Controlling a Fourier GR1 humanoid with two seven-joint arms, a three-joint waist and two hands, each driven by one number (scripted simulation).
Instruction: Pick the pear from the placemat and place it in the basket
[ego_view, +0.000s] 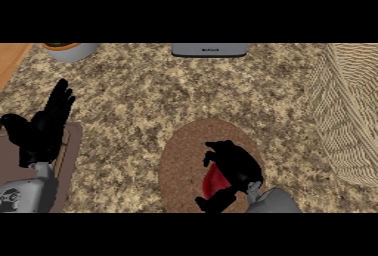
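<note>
the round brown woven placemat (181, 165) lies low and middle on the speckled granite-look counter (148, 95), and on it the robot's right hand (235, 167) has its black fingers and thumb curled over a red rounded fruit, the pear (214, 182), of which only a red patch shows under the palm. so the pear sits on the placemat, covered and gripped from above; whether it has left the mat cannot be told from this angle. the left hand (44, 125) rests open with fingers straight up at the left side, over a dark brown board (71, 150), holding nothing. the pale woven wicker basket (347, 115) stands at the right edge of the counter, well apart from the placemat. at the far edge are a grey pot (70, 50) and a grey box-like appliance (210, 49). the step in hand looks like the grasp, the first part of the task, with the carry not yet done. the next move would call for lifting the pear high enough to pass above the basket's wall, swinging right, and letting go only once over its inside.
</note>
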